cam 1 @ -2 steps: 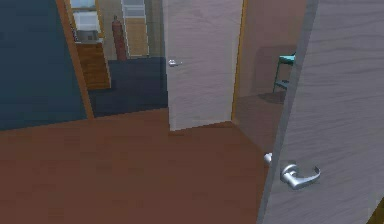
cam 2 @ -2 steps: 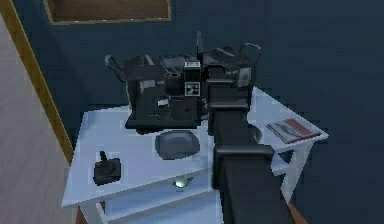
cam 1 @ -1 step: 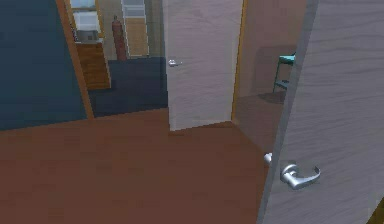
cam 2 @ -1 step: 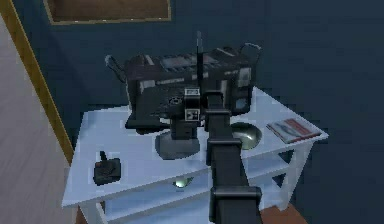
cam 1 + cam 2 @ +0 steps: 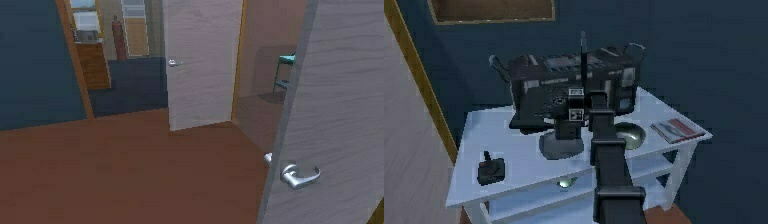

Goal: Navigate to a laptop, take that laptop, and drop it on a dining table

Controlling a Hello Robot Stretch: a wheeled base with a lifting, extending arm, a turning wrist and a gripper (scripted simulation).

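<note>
A dark laptop (image 5: 569, 72) stands with its lid raised on a white table (image 5: 494, 125) against a dark blue wall in the arm side view. My arm (image 5: 612, 180) rises from the bottom edge and reaches over the tabletop. Its two white marker squares sit just in front of the laptop's base. The gripper (image 5: 556, 122) lies at the laptop's lower edge, dark against dark. I cannot tell whether it holds anything.
On the white table are a small black joystick-like thing (image 5: 489, 168), a grey bowl (image 5: 628, 134) and a flat magazine (image 5: 676, 128). In the forward view a grey door (image 5: 330, 110) with a lever handle (image 5: 298, 177) stands close at the right. A second door (image 5: 200, 65) stands ajar ahead.
</note>
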